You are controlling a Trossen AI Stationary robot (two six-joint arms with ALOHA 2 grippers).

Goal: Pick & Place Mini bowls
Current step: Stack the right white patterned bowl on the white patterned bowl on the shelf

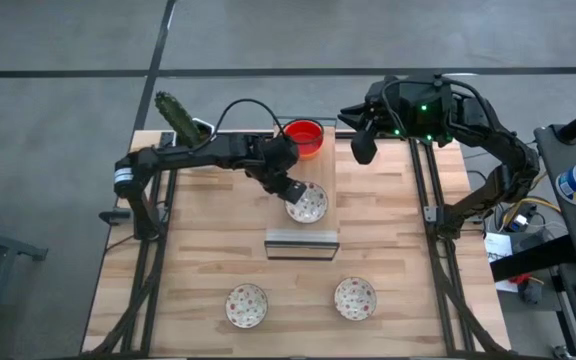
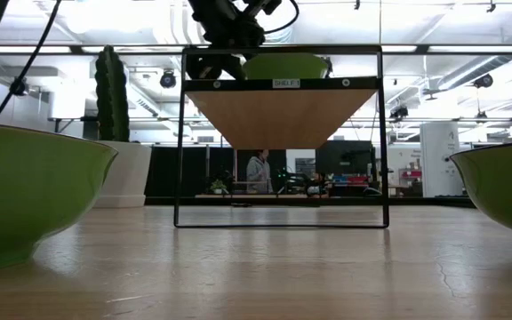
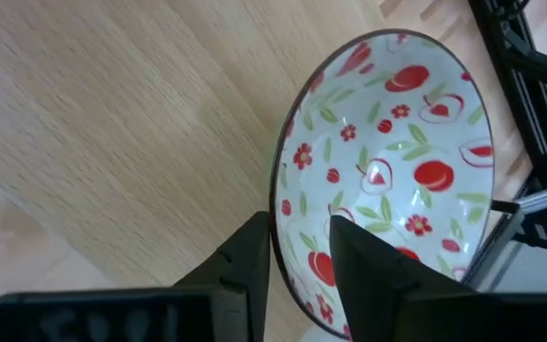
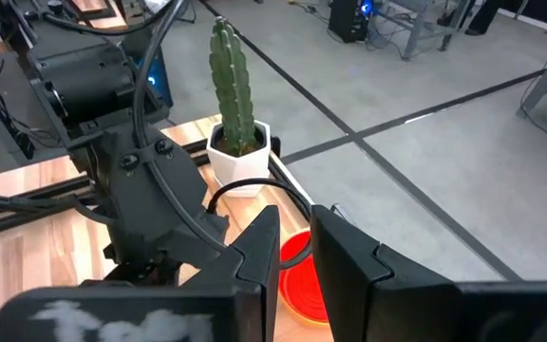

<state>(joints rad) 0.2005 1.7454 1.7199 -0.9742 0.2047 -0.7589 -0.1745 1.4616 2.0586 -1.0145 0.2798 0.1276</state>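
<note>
Straddling the rim of a floral mini bowl on a small raised shelf mid-worktop, the left gripper has jaws apparently slightly spread. The right gripper, jaws narrowly parted, hangs over the far edge beside a red bowl.

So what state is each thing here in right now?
Left gripper: open, astride a bowl's rim.
That bowl: upright on the shelf.
Red bowl: upright, empty.
Near-left bowl: upright, empty.
Near-right bowl: upright, empty.
Right gripper: nearly closed, empty, idle at the back.
Cactus: upright in its pot.
</note>
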